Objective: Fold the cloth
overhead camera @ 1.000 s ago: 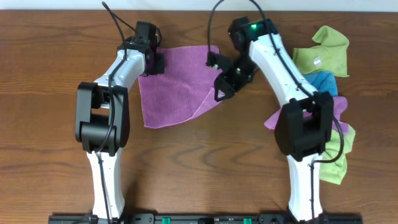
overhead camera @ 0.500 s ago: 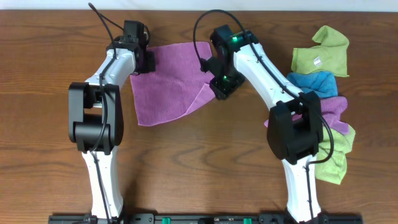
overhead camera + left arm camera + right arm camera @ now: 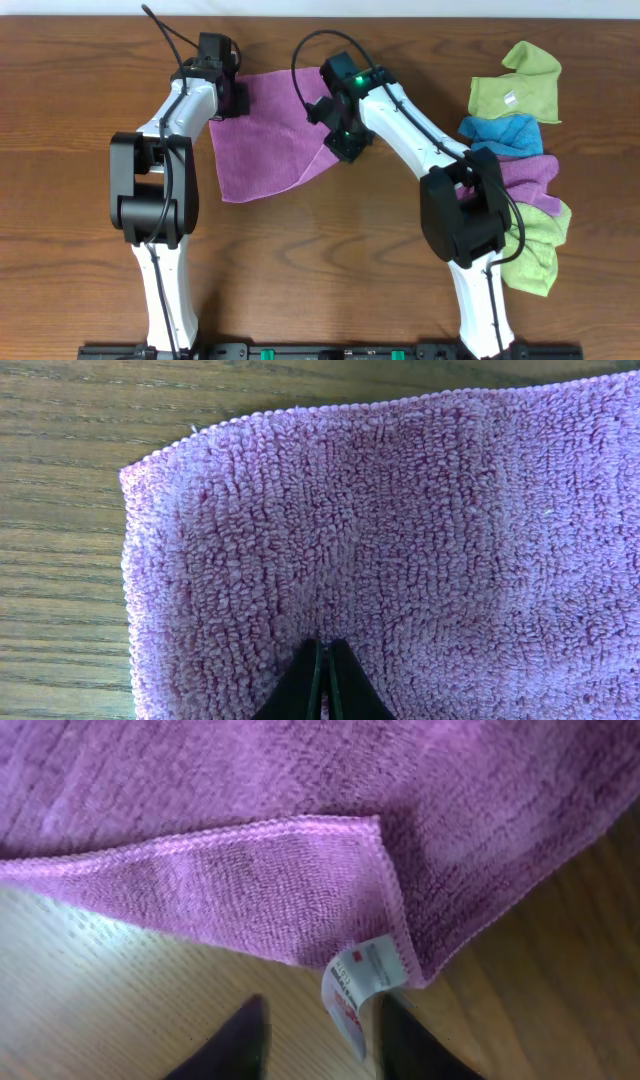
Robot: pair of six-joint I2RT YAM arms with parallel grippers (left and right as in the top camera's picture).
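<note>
The purple cloth (image 3: 270, 140) lies spread on the wooden table, with its right corner folded over. My left gripper (image 3: 228, 100) is at the cloth's far left corner. In the left wrist view its jaws (image 3: 325, 655) are shut and pinch the cloth's pile (image 3: 400, 510). My right gripper (image 3: 343, 145) is at the folded right corner. In the right wrist view its jaws (image 3: 325, 1025) are open just above the table, with the cloth's edge (image 3: 250, 870) ahead of them. The white tag (image 3: 365, 975) hangs between the fingertips, close to the right finger.
A pile of other cloths lies at the right of the table: a lime-green one (image 3: 515, 85), a blue one (image 3: 505, 130), a bunched purple one (image 3: 525, 175) and another green one (image 3: 535, 245). Bare wood surrounds the spread cloth.
My right gripper has moved left, to the cloth's folded right corner. A second ago my left gripper and the cloth shifted left; since then they have stayed still.
</note>
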